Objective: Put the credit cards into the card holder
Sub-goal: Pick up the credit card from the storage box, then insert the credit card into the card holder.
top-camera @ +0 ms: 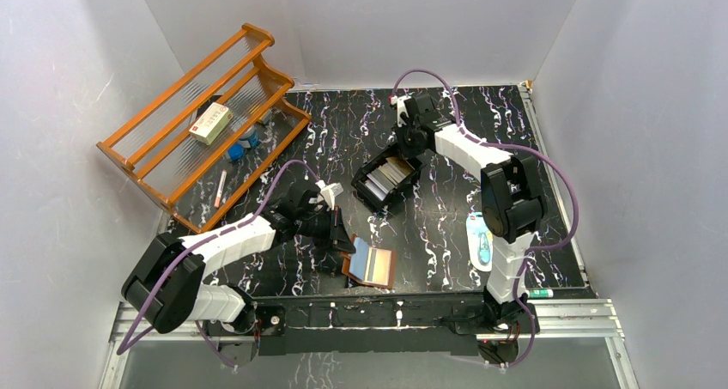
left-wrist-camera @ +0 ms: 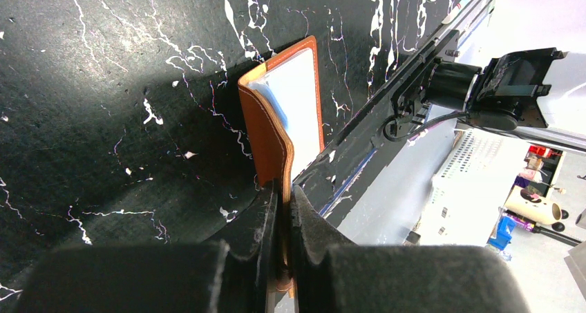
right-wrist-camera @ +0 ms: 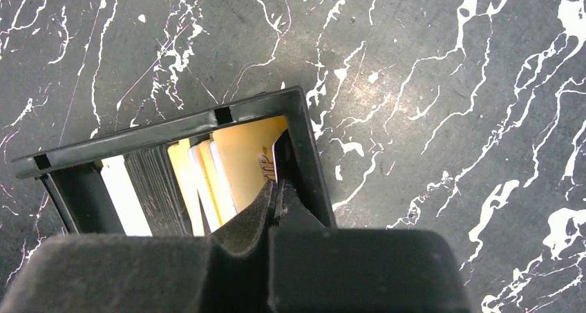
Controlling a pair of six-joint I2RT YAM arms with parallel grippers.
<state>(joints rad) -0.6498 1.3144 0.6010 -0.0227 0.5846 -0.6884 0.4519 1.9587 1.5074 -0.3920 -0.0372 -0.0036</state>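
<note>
Pinching hard at the lower middle of the top view, the left gripper (left-wrist-camera: 282, 213) has its jaws all but closed on the brown leather flap of the card holder (left-wrist-camera: 285, 102). The wallet sits open near the front edge of the black marbled table (top-camera: 446, 226), one leaf lifted upright in the fingers (left-wrist-camera: 259, 223), the other flat with its whitish inside showing. Up in the centre of the top view the right gripper (right-wrist-camera: 277, 188) is dipped into the black tray (right-wrist-camera: 173, 125), jaws squeezed to a sliver at the right end of the tray, clamped on the edge of the dark card in front of the orange-gold one. Behind it the rest of the credit cards (right-wrist-camera: 200, 182) stand on edge in a row inside the tray, gold, white and dark ones packed together. Tray and card holder are near each other but apart. A white-and-blue packet (top-camera: 480, 241) lies at the right, beside the right arm, and a wooden rack (top-camera: 202, 118) leans in the upper left corner.
</note>
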